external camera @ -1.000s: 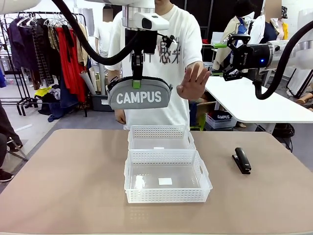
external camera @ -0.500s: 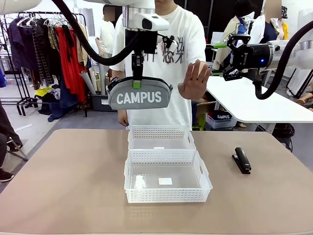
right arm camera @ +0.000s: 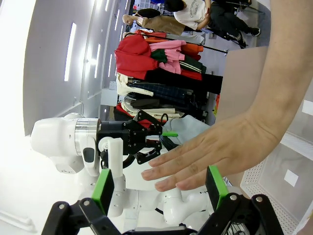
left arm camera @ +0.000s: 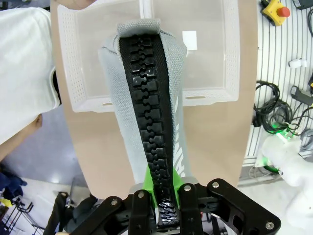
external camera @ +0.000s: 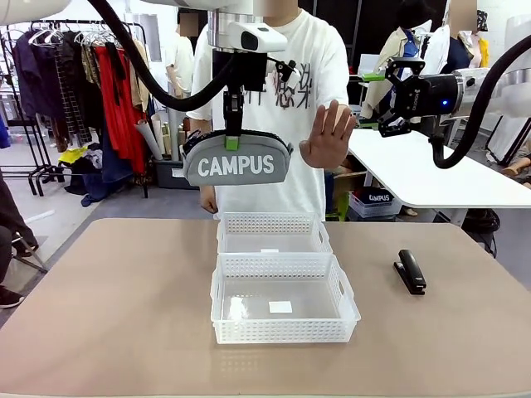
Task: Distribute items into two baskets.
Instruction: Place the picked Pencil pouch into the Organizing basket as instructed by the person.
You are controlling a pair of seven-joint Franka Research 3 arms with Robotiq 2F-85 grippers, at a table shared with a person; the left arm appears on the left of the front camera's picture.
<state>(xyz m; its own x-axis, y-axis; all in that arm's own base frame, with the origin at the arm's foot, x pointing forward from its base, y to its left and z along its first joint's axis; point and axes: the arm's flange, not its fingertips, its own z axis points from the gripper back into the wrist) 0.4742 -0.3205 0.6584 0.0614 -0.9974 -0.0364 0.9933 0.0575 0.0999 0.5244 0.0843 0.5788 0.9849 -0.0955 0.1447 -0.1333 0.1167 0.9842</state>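
Currently holding CAMPUS pouch [external camera: 236, 162] by its zipper [left arm camera: 154, 122] in the clamped left gripper [external camera: 232, 137], high above the far basket [external camera: 270, 223], long axis crosswise like the basket's; straight lowering likely. Got right gripper [external camera: 375, 101] wide apart and empty, nearer the stapler [external camera: 411, 272], person's raised hand [external camera: 328, 135] between it and the pouch. Taking depth from left wrist view: basket under pouch's end.

grey woven-cloth zip pouch [external camera: 236, 163] in left claw [external camera: 233, 143]: matt, coarse weave | its black zipper [left arm camera: 154, 122]: moulded plastic, semi-gloss | translucent white plastic lattice baskets [external camera: 282, 332] below claw: smooth, slight sheen | beige tabletop [external camera: 108, 315]: matt
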